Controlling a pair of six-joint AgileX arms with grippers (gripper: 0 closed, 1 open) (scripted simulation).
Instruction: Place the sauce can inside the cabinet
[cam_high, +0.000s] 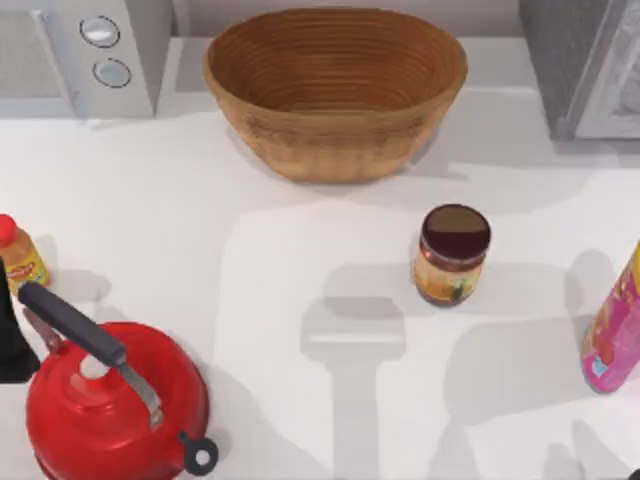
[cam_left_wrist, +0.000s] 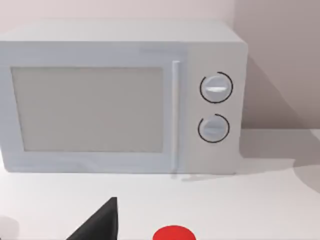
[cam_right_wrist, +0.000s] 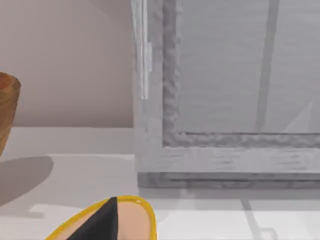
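On the white table (cam_high: 300, 250), the sauce can (cam_high: 451, 254) stands upright right of centre, in front of the woven basket (cam_high: 335, 88) and well apart from both arms. At the far right corner sits the grey cabinet (cam_high: 580, 65), which the right wrist view faces closely. My left arm (cam_high: 12, 330) is at the left edge beside the red kettle (cam_high: 110, 400). Whether either gripper is released or clenched I cannot tell.

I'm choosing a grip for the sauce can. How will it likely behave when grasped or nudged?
The sauce can looks like a rigid, squat cylinder standing upright, so it probably resists tipping. Its round side may slip between flat jaws unless gripped across the middle. Knocked over, it would likely roll across the smooth table.
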